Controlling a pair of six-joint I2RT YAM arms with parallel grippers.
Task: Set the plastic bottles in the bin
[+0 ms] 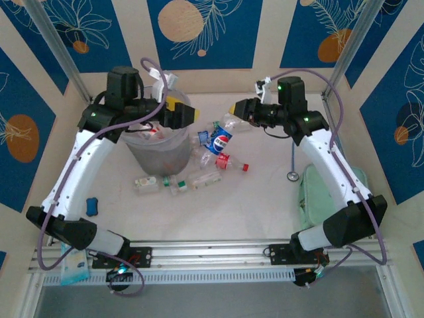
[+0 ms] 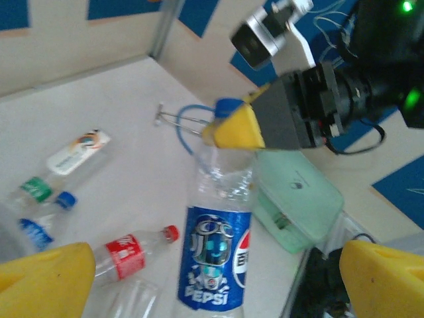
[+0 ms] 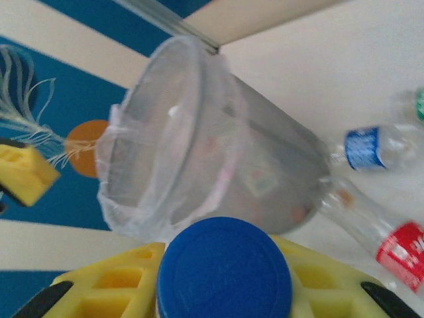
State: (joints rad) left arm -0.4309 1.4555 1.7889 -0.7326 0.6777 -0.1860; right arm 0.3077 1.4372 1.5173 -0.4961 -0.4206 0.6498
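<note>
**A:** ok so where's the bin (image 1: 156, 158) sitting?

**B:** Far left part of the table (image 1: 252, 205), standing upright. The pale green case (image 1: 329, 192) is over on the near right.

**A:** and the arms?

**B:** The left gripper (image 1: 185, 109) hangs over the bin's rim, its yellow fingers (image 2: 46, 275) spread wide with nothing between them. The right gripper (image 1: 236, 109) is clamped on the Pepsi bottle (image 2: 215, 255) at the neck, right under its blue cap (image 3: 225, 268), just right of the bin. The other plastic bottles (image 1: 202, 177) lie scattered on the table beside the bin.
</note>
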